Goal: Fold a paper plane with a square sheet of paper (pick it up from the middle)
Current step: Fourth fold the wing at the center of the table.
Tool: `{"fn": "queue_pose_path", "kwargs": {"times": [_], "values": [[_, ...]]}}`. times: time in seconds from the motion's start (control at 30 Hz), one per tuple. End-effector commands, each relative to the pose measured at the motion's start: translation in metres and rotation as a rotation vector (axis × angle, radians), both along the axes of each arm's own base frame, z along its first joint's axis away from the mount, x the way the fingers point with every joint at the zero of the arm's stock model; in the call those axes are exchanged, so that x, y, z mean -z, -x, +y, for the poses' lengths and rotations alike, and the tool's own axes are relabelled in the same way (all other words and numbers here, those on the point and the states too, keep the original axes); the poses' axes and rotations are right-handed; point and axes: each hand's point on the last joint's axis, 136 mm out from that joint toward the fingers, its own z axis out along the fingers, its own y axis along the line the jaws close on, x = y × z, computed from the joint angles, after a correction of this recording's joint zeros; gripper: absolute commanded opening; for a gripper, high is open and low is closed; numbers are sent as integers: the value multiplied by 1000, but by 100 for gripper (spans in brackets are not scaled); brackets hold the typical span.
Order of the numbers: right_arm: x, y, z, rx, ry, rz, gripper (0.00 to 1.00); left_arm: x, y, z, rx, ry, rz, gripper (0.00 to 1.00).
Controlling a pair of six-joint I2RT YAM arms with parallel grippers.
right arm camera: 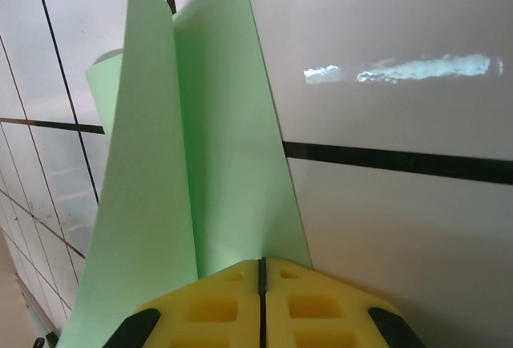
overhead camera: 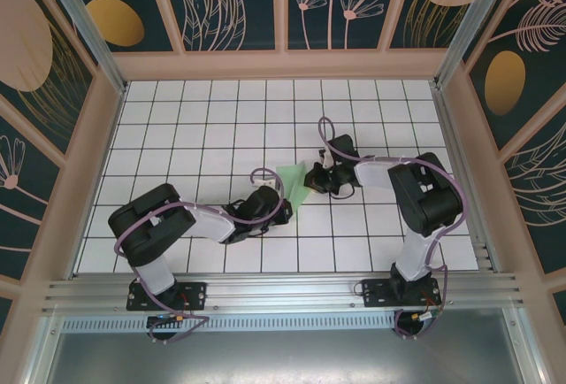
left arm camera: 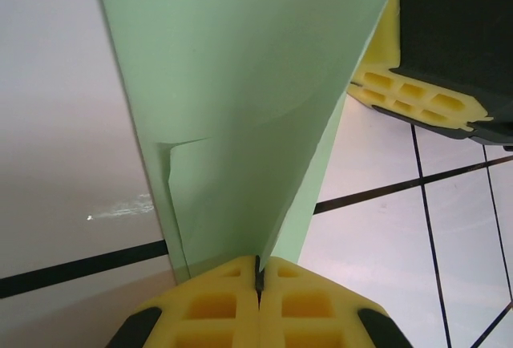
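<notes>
- Seen from above, the green paper is partly hidden between the left tool and right tool, over the middle of the bench.
- It is thin, matte and sharply creased.
- The left yellow-padded tool pinches it tight.

The sheet of paper — pale green, folded into layered flaps — sits at the table's middle.

The paper plane is thin, smooth, matt paper. The table shines glossy white. The pads look like matt yellow plastic, and the front rail like brushed metal.
</notes>
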Motion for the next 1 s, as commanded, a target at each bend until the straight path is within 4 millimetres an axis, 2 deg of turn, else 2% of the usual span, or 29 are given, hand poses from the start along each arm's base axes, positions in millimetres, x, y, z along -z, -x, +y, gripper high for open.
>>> {"fn": "queue_pose_path", "kwargs": {"times": [0.0, 0.23, 0.53, 0.87, 0.97], "values": [[28, 9, -16, 12, 118, 42, 10, -19, -5, 0, -15, 68, -14, 3], [29, 11, -20, 8, 142, 43, 10, -21, -6, 7, -33, 87, -6, 4], [24, 9, -15, -9, 133, 33, 10, -8, -3, 7, -23, 100, 40, 4], [17, 4, -13, -15, 134, 20, 10, -2, -3, 19, -69, 110, 59, 3], [14, 3, -11, -20, 129, 15, 10, -2, -3, 16, -59, 118, 66, 3]]}}
